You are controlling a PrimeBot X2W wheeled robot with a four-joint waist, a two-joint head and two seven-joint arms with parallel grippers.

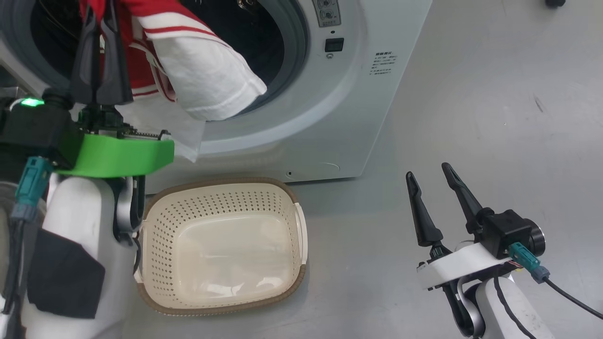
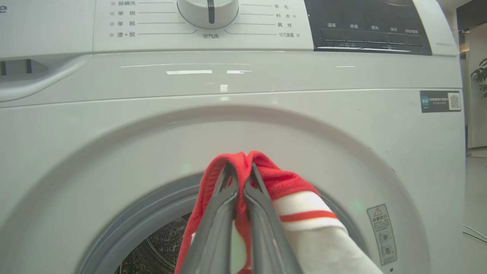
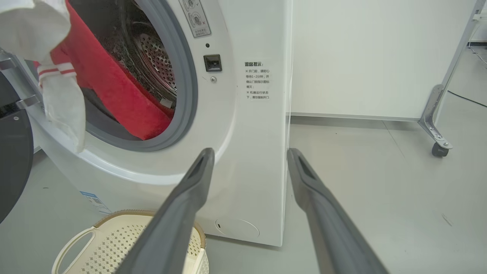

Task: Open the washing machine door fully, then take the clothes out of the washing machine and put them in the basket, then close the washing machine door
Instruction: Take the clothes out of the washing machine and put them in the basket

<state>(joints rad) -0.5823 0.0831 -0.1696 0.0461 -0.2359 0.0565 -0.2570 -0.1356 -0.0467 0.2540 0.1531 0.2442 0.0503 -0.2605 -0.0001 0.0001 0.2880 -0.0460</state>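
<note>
The washing machine [image 1: 348, 108] stands with its round opening uncovered. Its black door [image 3: 13, 152] is swung open at the left edge of the right wrist view. My left gripper [image 1: 101, 19] is up in front of the opening, shut on a fold of the red and white clothes [image 1: 207, 80]. The garment hangs from the fingers over the grey gasket, and more red cloth [image 3: 114, 87] trails back into the steel drum [image 3: 156, 53]. In the left wrist view the left gripper [image 2: 241, 169] pinches red fabric [image 2: 300, 205]. The cream basket [image 1: 301, 226] sits on the floor below the opening, nothing in it. My right gripper [image 1: 427, 169] is open, low and to the right.
Bare grey floor [image 1: 494, 141] stretches to the right of the machine. A white wall panel and a metal frame leg on a castor [image 3: 437, 129] stand behind it. The machine's dial and control panel [image 2: 207, 11] are above the left gripper.
</note>
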